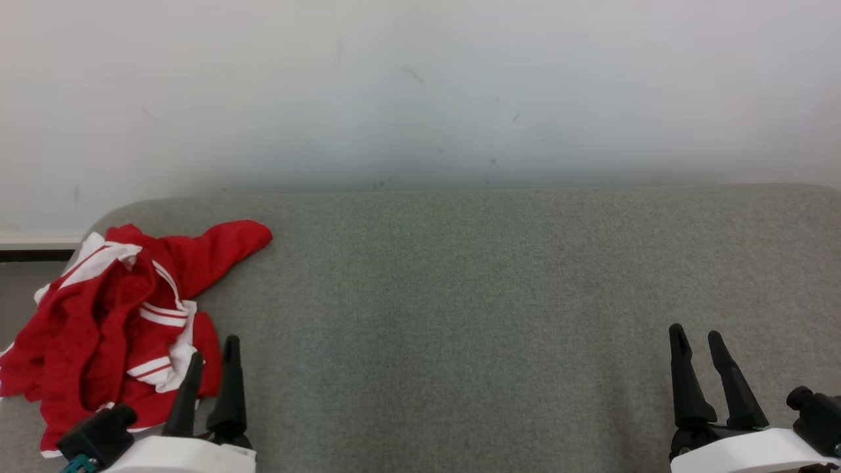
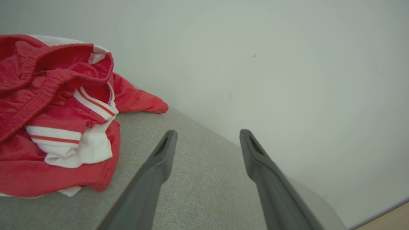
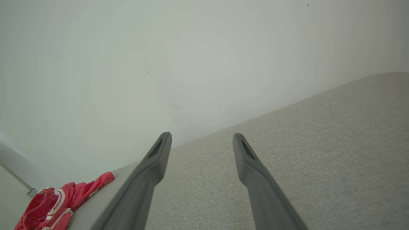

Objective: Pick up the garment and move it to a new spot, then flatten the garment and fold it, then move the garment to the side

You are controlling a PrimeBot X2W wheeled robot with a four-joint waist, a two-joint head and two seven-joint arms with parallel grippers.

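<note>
My left hand (image 1: 213,347) is released, fingers spread and holding nothing, just beside the crumpled red-and-white garment (image 1: 118,315), and seemingly not touching it. My right hand (image 1: 694,330) is likewise released and empty, well apart. The garment lies at the left end of the grey surface (image 1: 460,315).

Red garment (image 1: 112,315) with white stripes; grey fabric surface (image 1: 499,315); white wall (image 1: 420,85).
</note>
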